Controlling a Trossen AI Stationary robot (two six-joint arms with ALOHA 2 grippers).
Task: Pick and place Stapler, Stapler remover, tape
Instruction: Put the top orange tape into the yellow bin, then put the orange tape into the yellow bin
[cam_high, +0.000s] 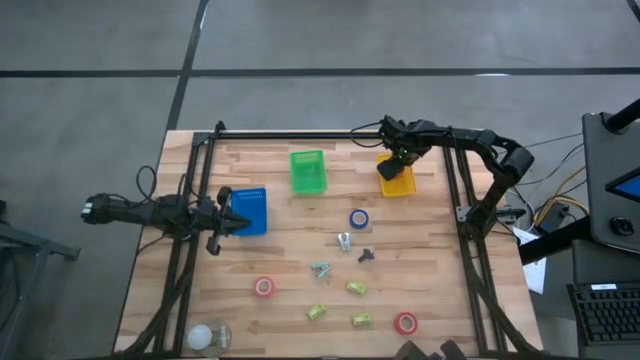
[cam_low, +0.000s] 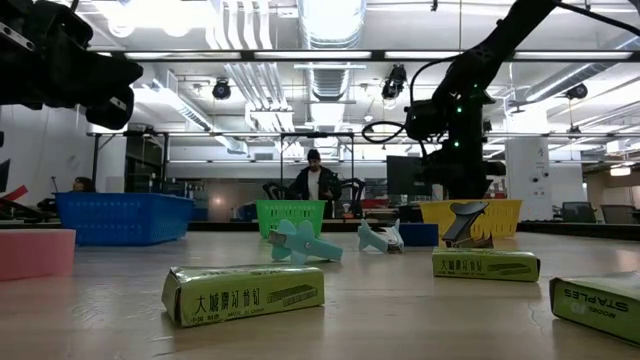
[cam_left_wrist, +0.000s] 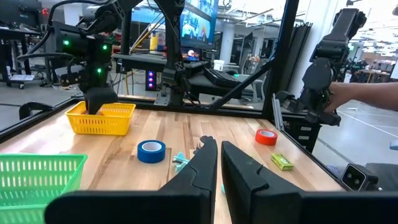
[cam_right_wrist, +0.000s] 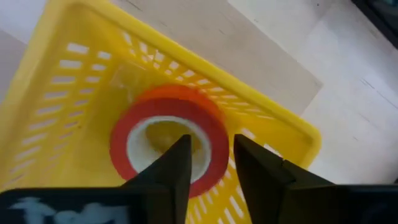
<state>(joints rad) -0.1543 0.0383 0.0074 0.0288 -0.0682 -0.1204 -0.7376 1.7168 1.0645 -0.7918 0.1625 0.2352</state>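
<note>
A red tape roll (cam_right_wrist: 168, 146) with a pale centre lies in the yellow basket (cam_high: 397, 183) at the table's far right. My right gripper (cam_right_wrist: 210, 146) points down into that basket, open, right over the roll. A blue tape roll (cam_high: 359, 218) and two more red rolls (cam_high: 264, 287) (cam_high: 405, 322) lie flat on the table. Small stapler removers (cam_high: 320, 268) (cam_high: 365, 255) lie mid-table. No stapler shows plainly. My left gripper (cam_high: 235, 222) waits level at the left, shut, beside the blue basket (cam_high: 252, 210). My right gripper comes from above, pointing down. One finger (cam_right_wrist: 177, 165) stands over the roll's hole and the other (cam_right_wrist: 258, 168) outside its red wall (cam_right_wrist: 214, 140). Whether either finger touches the roll, I cannot tell.
A green basket (cam_high: 308, 170) stands at the far middle. Green staple boxes (cam_high: 356, 288) (cam_high: 316, 312) (cam_high: 361, 319) lie toward the near edge, and a white object (cam_high: 202, 337) sits at the near left corner. A black frame (cam_high: 300, 133) borders the table. A person stands in the room beyond.
</note>
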